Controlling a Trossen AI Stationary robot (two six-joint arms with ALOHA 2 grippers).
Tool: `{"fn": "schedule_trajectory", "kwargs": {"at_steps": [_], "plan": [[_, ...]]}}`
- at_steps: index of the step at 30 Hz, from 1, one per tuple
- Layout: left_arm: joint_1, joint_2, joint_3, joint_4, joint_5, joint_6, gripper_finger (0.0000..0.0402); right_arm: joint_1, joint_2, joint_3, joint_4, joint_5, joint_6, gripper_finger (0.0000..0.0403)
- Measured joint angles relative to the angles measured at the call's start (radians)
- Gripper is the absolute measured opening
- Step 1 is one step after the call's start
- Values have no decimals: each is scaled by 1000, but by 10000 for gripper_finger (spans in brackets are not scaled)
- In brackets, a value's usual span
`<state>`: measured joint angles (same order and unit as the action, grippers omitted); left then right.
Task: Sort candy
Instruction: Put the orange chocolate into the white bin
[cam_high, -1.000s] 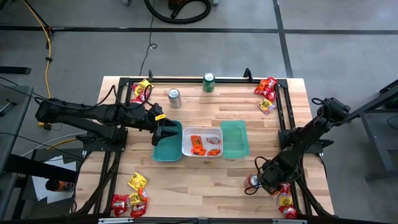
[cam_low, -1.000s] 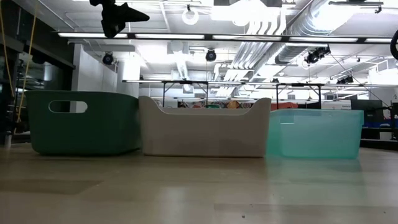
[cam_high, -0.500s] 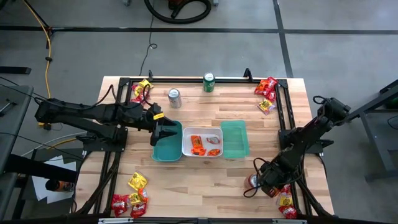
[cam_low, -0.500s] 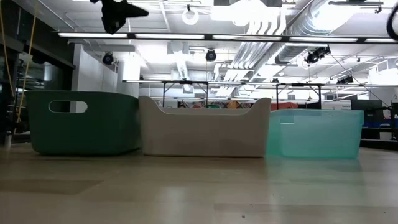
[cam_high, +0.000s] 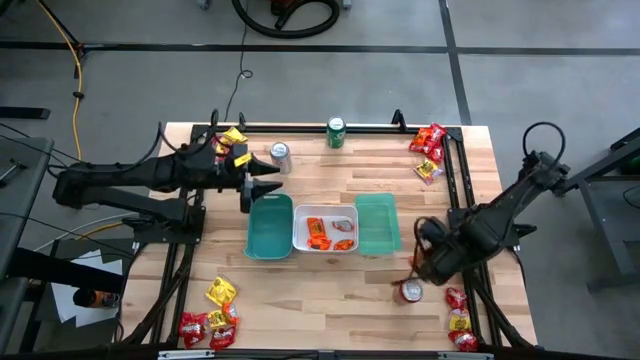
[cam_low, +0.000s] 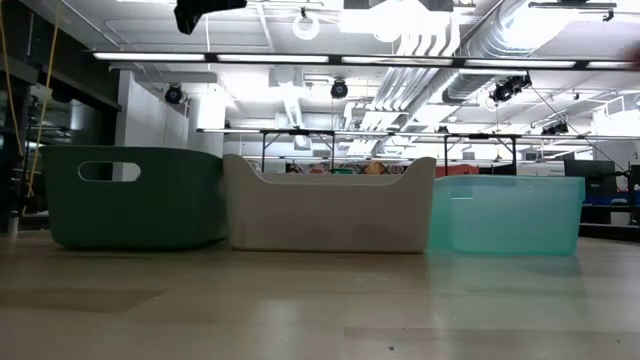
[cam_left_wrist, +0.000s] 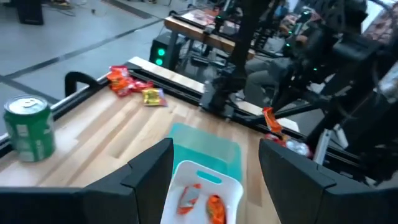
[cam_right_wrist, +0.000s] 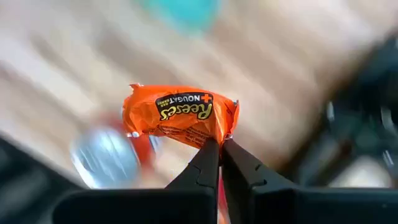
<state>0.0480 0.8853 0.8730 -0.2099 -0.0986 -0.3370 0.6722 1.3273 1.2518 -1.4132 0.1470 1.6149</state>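
Candy-wise, your right gripper (cam_right_wrist: 219, 149) has its fingers pinched tight on an orange packet (cam_right_wrist: 180, 115), held up just above a red can (cam_high: 410, 291) and off to the side of the light teal tray (cam_high: 377, 222). Your left gripper (cam_high: 268, 187) hangs with fingers spread just behind the dark teal tray (cam_high: 268, 228), holding nothing. More orange packets (cam_high: 318, 233) lie in the white tray (cam_high: 325, 246) between.

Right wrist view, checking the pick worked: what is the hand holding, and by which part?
The right hand pinches an orange candy packet by its lower crimped edge.
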Motion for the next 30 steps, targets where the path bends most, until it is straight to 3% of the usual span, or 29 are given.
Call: {"fn": "schedule_trajectory", "kwargs": {"at_steps": [2, 6, 12, 15, 22, 30], "plan": [[5, 3, -9, -3, 0, -1, 225, -47, -1, -11, 81, 83, -28, 1], [4, 2, -15, -3, 4, -26, 225, -171, 4, -97, 388, 136, -196, 1], [3, -24, -17, -3, 69, -29, 225, -370, 48, -223, 936, 155, -484, 1], [3, -47, -17, -1, 71, -37, 225, -443, 91, -244, 1120, 139, -596, 1], [3, -71, -17, -3, 60, -39, 225, -523, 193, -252, 1271, 1, -682, 20], [3, -73, -18, -2, 60, -38, 225, -524, 230, -252, 1268, -48, -729, 165]]}}
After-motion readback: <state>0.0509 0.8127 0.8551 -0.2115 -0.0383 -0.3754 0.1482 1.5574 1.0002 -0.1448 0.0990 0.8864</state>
